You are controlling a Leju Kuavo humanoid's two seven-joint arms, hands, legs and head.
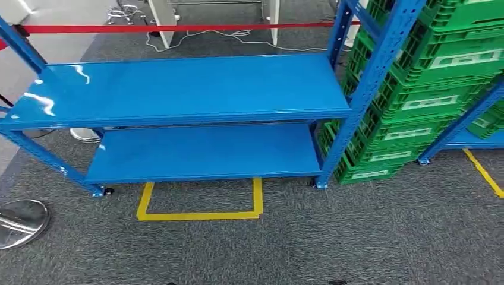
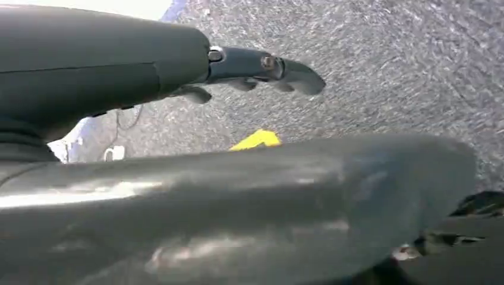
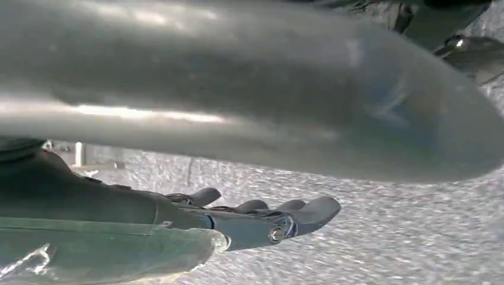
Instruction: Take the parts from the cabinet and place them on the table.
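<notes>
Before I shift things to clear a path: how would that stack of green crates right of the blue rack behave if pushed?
The green crates are stacked high, so a shove near the top could tip them. Their ribbed plastic walls look stiff. The carpet would probably drag at the bottom crate rather than let it slide.

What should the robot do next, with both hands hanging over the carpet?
Probably turn right toward the stacked green plastic crates: the blue metal shelf unit ahead carries no parts, and the left hand and right hand hold nothing.
</notes>
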